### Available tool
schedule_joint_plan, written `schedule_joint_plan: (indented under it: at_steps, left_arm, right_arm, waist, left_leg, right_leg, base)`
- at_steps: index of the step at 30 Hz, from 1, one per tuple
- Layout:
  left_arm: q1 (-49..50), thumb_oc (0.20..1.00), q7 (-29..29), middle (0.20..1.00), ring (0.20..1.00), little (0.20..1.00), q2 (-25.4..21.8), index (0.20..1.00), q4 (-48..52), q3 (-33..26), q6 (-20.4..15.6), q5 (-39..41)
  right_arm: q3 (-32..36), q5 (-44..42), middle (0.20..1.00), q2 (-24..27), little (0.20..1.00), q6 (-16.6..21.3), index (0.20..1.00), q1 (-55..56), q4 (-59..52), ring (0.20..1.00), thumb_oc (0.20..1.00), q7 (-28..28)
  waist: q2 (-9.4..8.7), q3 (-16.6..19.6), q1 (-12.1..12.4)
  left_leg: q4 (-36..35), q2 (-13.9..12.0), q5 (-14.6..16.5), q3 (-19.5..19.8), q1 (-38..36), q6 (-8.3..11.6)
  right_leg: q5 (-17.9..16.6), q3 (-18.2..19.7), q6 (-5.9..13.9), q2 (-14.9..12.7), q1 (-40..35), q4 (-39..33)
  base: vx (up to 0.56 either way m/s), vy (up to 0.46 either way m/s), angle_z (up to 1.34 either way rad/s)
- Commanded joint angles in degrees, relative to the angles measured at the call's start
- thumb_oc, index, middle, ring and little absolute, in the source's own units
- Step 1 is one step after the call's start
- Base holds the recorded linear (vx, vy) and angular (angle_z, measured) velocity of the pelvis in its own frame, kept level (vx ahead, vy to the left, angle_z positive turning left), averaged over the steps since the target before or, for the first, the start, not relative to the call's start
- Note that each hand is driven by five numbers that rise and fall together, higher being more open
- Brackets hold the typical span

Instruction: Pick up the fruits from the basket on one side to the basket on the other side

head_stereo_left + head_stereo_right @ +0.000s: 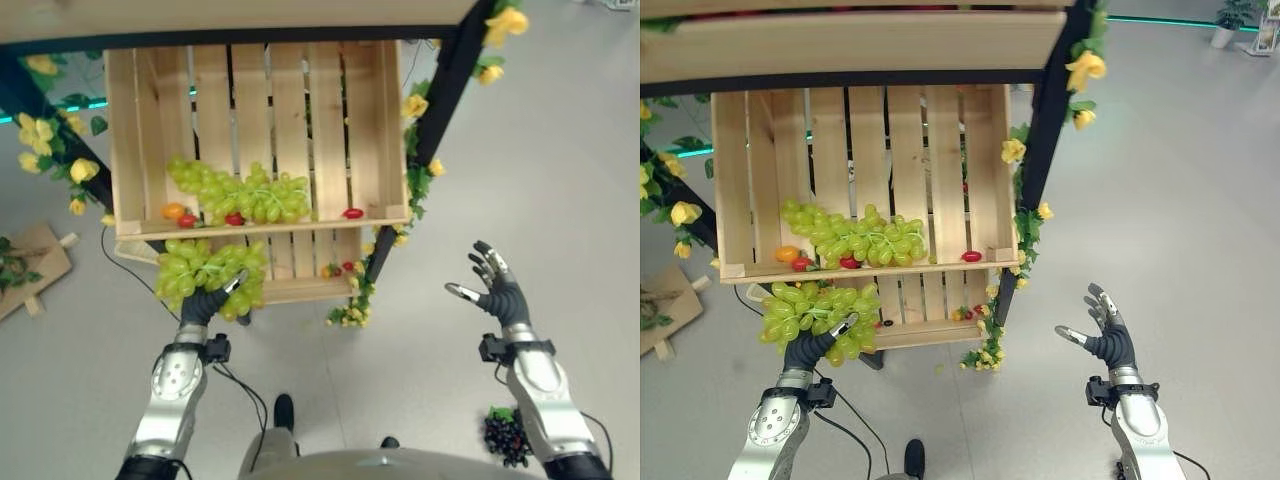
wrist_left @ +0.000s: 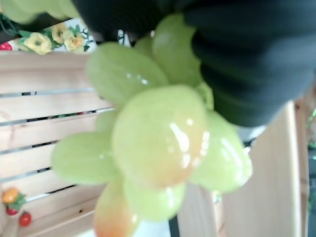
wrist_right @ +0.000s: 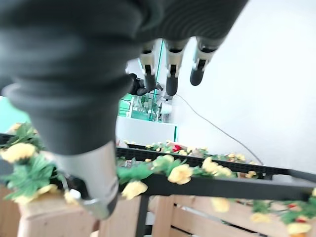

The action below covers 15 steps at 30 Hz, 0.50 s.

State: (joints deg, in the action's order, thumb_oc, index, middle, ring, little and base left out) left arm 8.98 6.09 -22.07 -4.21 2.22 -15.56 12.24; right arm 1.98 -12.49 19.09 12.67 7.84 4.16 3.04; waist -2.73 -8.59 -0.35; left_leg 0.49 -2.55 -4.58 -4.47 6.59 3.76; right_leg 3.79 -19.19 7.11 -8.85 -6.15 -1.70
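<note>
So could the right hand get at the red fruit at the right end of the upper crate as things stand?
Probably yes. The right hand is open and holds nothing, hanging outside the dark flower-wrapped post. The red fruit lies uncovered at the upper crate's front edge, though the arm must pass that post.

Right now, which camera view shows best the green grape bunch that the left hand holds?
The left eye view: the whole green grape bunch shows with the left hand curled under it. The right eye view shows the same. The left wrist view shows a few grapes, very close.
</note>
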Motion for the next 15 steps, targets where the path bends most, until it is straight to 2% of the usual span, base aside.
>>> schedule_joint_plan:
  at_steps: [1, 9, 15]
  left_arm:
    - [-2.1, 0.200, 0.2, 0.200, 0.200, 0.200, -1.4, 0.200, 3.2, -2.1, -4.0, 0.3]
    - [0.5, 0.200, -1.0, 0.200, 0.200, 0.200, -2.5, 0.200, 8.6, -3.8, -4.4, 1.3]
    - [3.4, 0.200, -4.2, 0.200, 0.200, 0.200, -3.8, 0.200, 17.8, -5.4, -5.6, 6.1]
  right_arm:
    - [1.7, -0.2, 1.000, 2.4, 1.000, 3.1, 1.000, -2.2, -1.7, 1.000, 1.000, 0.9]
    - [2.2, -0.8, 1.000, 2.2, 1.000, 3.0, 1.000, -1.9, -0.6, 1.000, 1.000, 1.1]
    - [4.6, -1.1, 1.000, 3.3, 1.000, 3.7, 1.000, -2.2, 0.5, 1.000, 1.000, 2.4]
  waist:
    - [0.59, 1.9, 0.3]
    - [0.32, 1.8, 1.6]
    - [0.55, 0.1, 4.3]
  left_leg:
    - [2.5, -1.5, 6.9, 0.5, -4.0, 0.62]
    - [3.9, -1.8, 6.8, 2.1, -3.7, 0.78]
    - [5.8, -2.6, 5.1, 7.5, -0.8, 2.86]
  right_leg:
    - [1.7, 1.0, -0.27, 0.9, 4.4, 4.4]
    - [3.5, -0.8, -0.91, 1.0, 3.6, 6.3]
    - [7.0, -6.0, -2.29, 1.5, 4.4, 11.8]
  base:
    - [0.00, 0.000, 0.00]
    - [-0.01, -0.033, 0.08]
    - [-0.08, -0.099, 0.38]
